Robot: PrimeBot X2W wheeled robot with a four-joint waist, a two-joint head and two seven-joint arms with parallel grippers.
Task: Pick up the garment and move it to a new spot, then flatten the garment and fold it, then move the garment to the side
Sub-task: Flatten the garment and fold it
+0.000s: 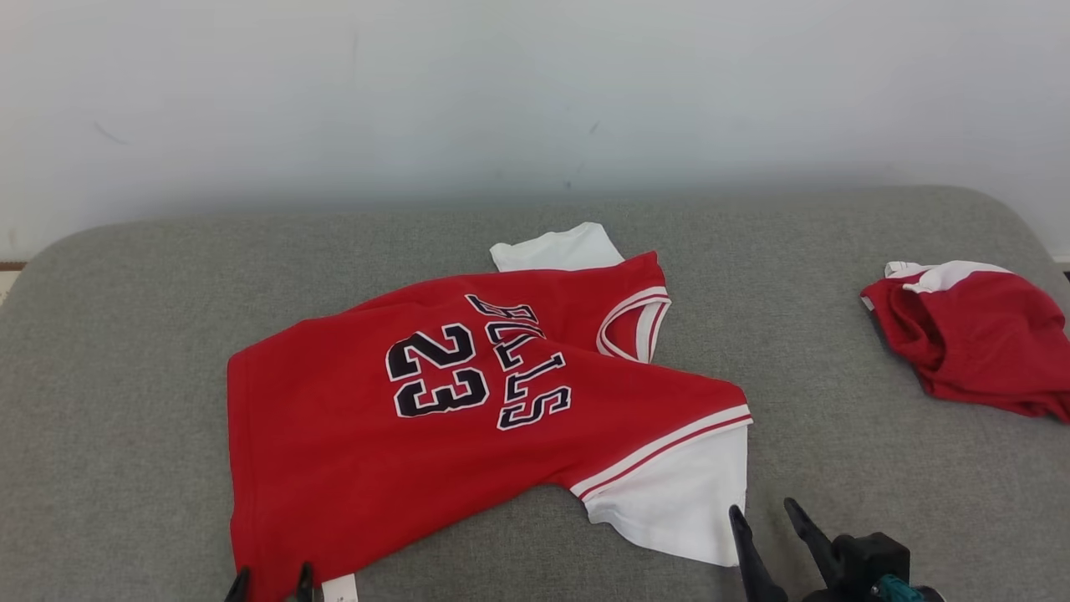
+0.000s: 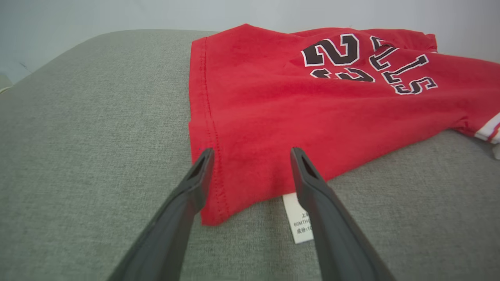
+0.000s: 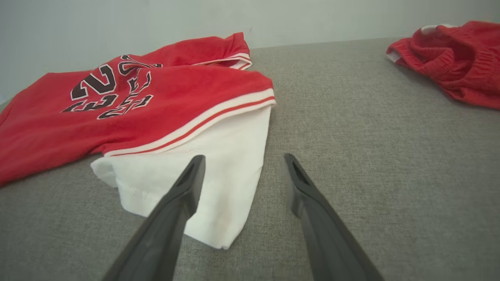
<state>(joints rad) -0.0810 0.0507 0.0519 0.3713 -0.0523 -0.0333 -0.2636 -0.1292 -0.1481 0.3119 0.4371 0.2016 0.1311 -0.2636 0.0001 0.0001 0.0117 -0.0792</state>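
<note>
The garment (image 1: 468, 401) is a red jersey with black "23" lettering and white sleeves, spread askew on the grey cushion (image 1: 125, 334). My left gripper (image 1: 269, 579) stands open at its near bottom corner; in the left wrist view the left gripper (image 2: 252, 154) straddles the garment's (image 2: 297, 97) hem, a white label (image 2: 299, 220) poking out beneath. My right gripper (image 1: 762, 510) is open just right of the near white sleeve (image 1: 677, 493). In the right wrist view the right gripper (image 3: 243, 158) hovers over that sleeve's (image 3: 218, 168) edge, holding nothing.
A second red piece of clothing (image 1: 978, 343) lies bunched at the cushion's right end, also visible as red shorts (image 3: 453, 58) in the right wrist view. A pale wall (image 1: 535, 92) rises behind the cushion. Bare grey fabric lies left and right of the jersey.
</note>
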